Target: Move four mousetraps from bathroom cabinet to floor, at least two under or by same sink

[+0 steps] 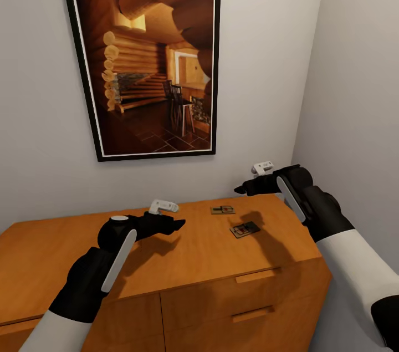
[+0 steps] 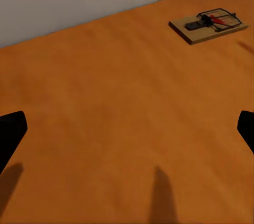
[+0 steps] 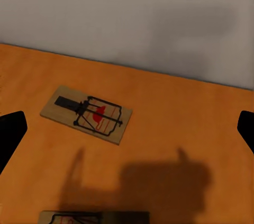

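- Two traps lie flat on the cabinet [image 1: 166,263] top, toward its back right corner: the far trap [image 1: 223,209] close to the back edge by the wall, the near trap [image 1: 245,229] a little forward and nearer the right edge. They lie close together but apart.
- Each is a thin wooden slab with a wire bar and a red patch; I judge them light and stiff, and likely to skid on the smooth wood if nudged.
- Lying so flat, they offer little height; a pinch across the short sides of the base looks best, keeping clear of the wire.
- Right gripper [image 1: 239,189] hovers above the two traps, jaws apart, holding nothing.
- Left gripper [image 1: 180,224] hovers over bare wood nearer the middle of the top, jaws apart and empty.
- A framed picture [image 1: 147,52] hangs on the wall behind; the side wall stands close to the cabinet's right edge, which may cramp the right arm.
- Nothing lies between the jaws and the traps.
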Controlling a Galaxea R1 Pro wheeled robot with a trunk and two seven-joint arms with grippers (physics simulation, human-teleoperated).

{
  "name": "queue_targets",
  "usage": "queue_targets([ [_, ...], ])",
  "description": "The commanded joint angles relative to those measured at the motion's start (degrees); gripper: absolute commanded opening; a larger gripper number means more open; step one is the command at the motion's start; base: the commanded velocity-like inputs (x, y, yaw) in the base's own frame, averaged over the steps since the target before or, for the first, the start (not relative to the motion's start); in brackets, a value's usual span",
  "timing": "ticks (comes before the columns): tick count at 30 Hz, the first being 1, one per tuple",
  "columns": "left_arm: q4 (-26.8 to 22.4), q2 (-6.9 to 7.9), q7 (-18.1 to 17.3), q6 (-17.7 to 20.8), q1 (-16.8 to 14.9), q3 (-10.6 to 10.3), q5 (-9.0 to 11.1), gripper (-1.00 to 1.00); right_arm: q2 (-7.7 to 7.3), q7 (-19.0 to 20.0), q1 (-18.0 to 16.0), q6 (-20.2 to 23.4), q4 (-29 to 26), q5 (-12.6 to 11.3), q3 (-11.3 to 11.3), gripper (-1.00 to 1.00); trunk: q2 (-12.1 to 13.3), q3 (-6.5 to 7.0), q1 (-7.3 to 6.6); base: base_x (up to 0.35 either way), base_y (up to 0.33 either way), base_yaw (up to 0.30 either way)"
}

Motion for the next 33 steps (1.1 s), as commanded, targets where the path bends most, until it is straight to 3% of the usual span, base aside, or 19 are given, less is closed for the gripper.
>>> queue_targets([
  [1,-0.04,0.04,-0.07,0.22,-0.05,-0.04,0.08,1.00,-0.05,-0.13,-0.07,0.21,-0.02,-0.27,0.13,1.00,-0.04,-0.07,0.00,0.000,0.000,0.000],
  [21,-0.04,0.02,-0.06,0.09,-0.05,0.12,-0.12,1.00,-0.06,-0.04,-0.09,0.21,-0.07,-0.27,0.32,1.00,-0.04,-0.07,0.00,0.001,0.000,0.000],
  [28,-0.04,0.03,-0.13,-0.17,-0.05,0.13,-0.21,1.00,-0.07,-0.04,-0.09,0.21,-0.14,-0.27,0.41,1.00,-0.04,-0.07,0.00,0.164,0.000,0.000],
  [31,-0.04,0.07,-0.16,-0.26,-0.05,0.13,-0.21,1.00,-0.09,-0.04,-0.09,0.21,-0.24,-0.27,1.22,1.00,-0.04,-0.07,0.00,0.122,0.000,0.000],
  [33,-0.04,0.10,-0.13,-0.31,-0.05,0.13,-0.21,1.00,-0.14,-0.04,-0.09,0.21,-0.47,-0.24,3.46,1.00,-0.04,-0.07,0.00,0.055,0.000,0.000],
])
